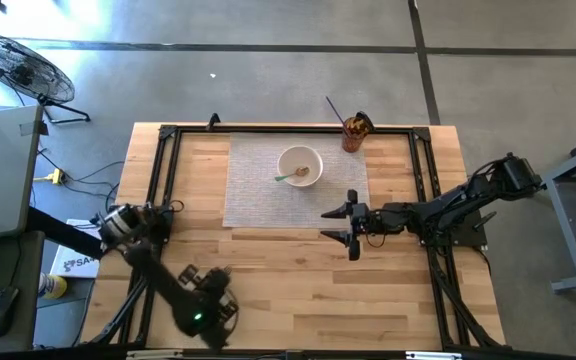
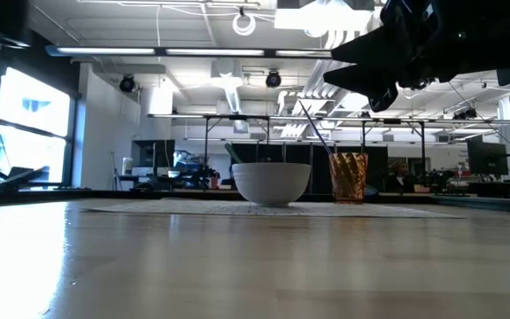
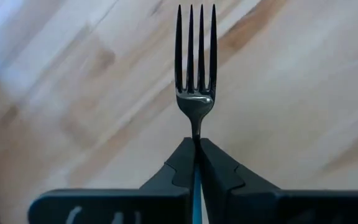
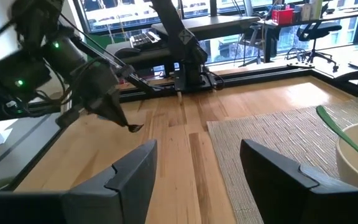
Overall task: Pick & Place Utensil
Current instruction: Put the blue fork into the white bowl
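Fork [image 3: 196, 74] sits clamped in the left gripper [image 3: 196, 152] above bare wood; right gripper [image 4: 197, 165] hovers partly open, empty.

Both arms matte black, jointed. Left arm [image 1: 158, 275]: silver cylindrical motor housing near its base, green indicator light by the wrist. Left gripper [image 3: 197, 163]: black wedge-shaped fingers, blue strip between. Right gripper [image 4: 194, 171]: broad angular black fingers.

**Four cameras, one worktop**

High view looks straight down on the whole worktop [image 1: 298, 270]. Low view sits at surface level, facing the bowl [image 2: 272, 182], also centre-top from above. Left wrist view hugs the wood close past its claw [image 3: 197, 155]; right wrist view catches the bowl's rim at right edge.
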{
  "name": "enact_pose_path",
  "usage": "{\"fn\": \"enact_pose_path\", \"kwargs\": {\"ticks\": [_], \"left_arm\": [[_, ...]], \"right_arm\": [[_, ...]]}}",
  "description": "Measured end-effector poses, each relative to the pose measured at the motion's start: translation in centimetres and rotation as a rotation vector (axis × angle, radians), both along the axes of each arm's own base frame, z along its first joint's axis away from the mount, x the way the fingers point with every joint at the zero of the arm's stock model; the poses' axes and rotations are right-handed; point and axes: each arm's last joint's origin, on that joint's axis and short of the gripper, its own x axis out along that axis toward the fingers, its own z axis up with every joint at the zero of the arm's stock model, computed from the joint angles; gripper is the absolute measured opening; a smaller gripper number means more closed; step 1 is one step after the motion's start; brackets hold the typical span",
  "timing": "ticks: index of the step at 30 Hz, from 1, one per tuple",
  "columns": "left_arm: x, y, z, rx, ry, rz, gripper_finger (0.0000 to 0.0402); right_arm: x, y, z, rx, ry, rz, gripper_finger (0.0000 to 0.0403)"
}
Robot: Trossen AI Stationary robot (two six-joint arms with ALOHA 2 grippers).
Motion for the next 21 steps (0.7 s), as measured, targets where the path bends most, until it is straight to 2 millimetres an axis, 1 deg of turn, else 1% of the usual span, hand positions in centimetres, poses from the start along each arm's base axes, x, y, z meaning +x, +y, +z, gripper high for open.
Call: {"fn": "enact_pose_path", "kwargs": {"ticks": [3, 6, 8, 11, 15, 18, 21], "left_arm": [[3.3, 1.9, 1.0, -0.022, 0.029, -0.059, 0.0004], [6.4, 4.6, 2.0, -0.027, 0.064, -0.116, 0.0003], [8.3, 6.2, 2.8, -0.041, 0.078, -0.183, 0.0003], [10.4, 8.5, 4.1, -0.035, 0.103, -0.283, 0.0003], [13.0, 11.7, 6.3, -0.023, 0.093, -0.379, 0.0003], [14.8, 14.5, 8.1, -0.012, 0.065, -0.412, 0.0003], [16.0, 17.7, 9.5, -0.008, 0.053, -0.429, 0.0003]], "right_arm": [[0.0, 0.1, -0.1, -0.001, 0.007, 0.005, 0.0224], [-0.1, 0.3, -0.1, -0.002, 0.01, 0.01, 0.0224], [-0.1, 0.5, -0.2, -0.004, 0.019, 0.018, 0.0224], [-0.2, 0.8, -0.4, -0.013, 0.043, 0.011, 0.0224], [-0.4, 1.0, -0.7, -0.031, 0.074, -0.036, 0.0224], [-0.5, 1.1, -1.0, -0.04, 0.099, -0.044, 0.0224], [-0.5, 1.1, -1.3, -0.011, 0.129, -0.032, 0.0224]]}}
